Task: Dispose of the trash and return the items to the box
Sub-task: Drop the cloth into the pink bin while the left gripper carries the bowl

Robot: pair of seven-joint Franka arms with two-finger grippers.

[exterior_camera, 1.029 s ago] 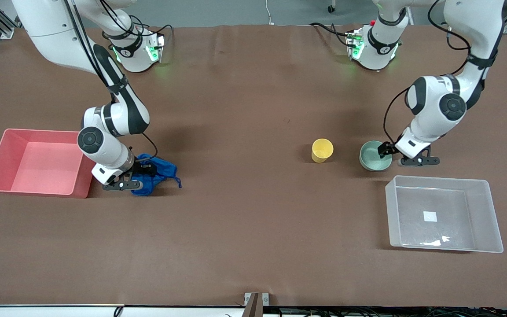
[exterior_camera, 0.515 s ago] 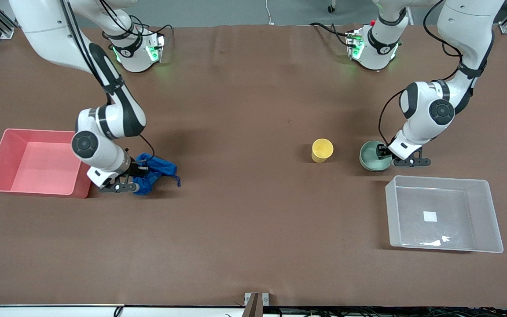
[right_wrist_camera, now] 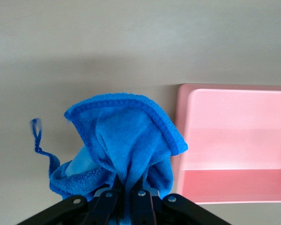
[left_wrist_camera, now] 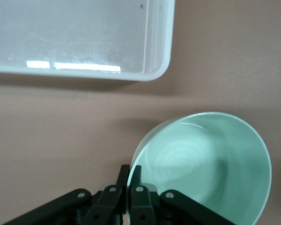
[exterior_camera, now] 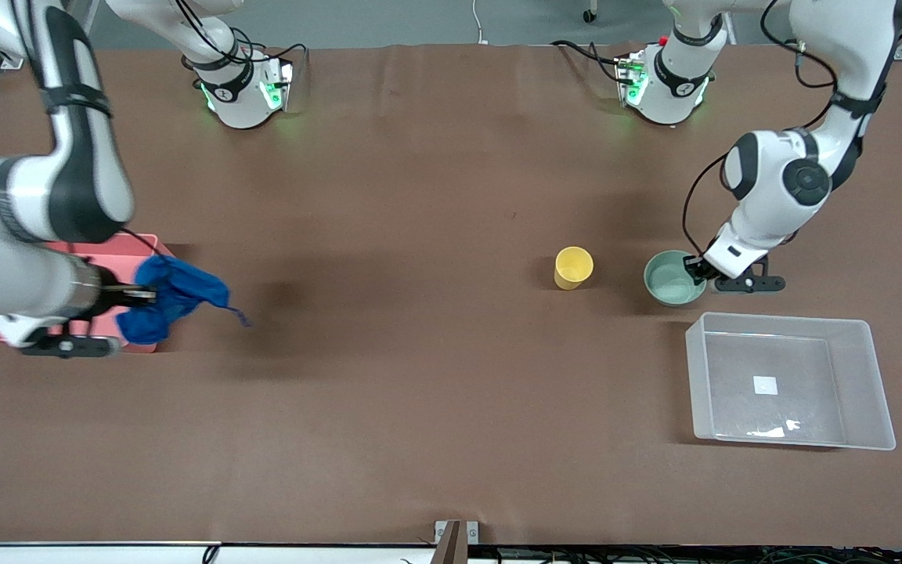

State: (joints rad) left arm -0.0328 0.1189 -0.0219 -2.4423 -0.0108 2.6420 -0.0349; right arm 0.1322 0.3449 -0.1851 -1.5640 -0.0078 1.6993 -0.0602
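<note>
My right gripper (exterior_camera: 138, 295) is shut on the royal-blue cloth (exterior_camera: 173, 298) and holds it in the air over the edge of the pink bin (exterior_camera: 143, 243); its string end hangs loose. The cloth (right_wrist_camera: 122, 145) fills the right wrist view beside the pink bin (right_wrist_camera: 234, 140). My left gripper (exterior_camera: 694, 270) is shut on the rim of the mint-green bowl (exterior_camera: 670, 280), which sits on the table just beside the clear box (exterior_camera: 862, 384). The left wrist view shows the bowl (left_wrist_camera: 201, 164) pinched at its rim and a corner of the box (left_wrist_camera: 154, 70). The yellow cup (exterior_camera: 573, 267) stands upright beside the bowl.
The pink bin lies at the right arm's end of the table, mostly hidden by that arm. The clear box, with a white square mark (exterior_camera: 765, 385) on its floor, holds nothing else. Both arm bases (exterior_camera: 243, 86) stand along the table's top edge.
My right gripper has lifted the blue cloth off the table and carried it toward the pink bin. My left gripper has closed in on the bowl's rim; the bowl shifted slightly.
</note>
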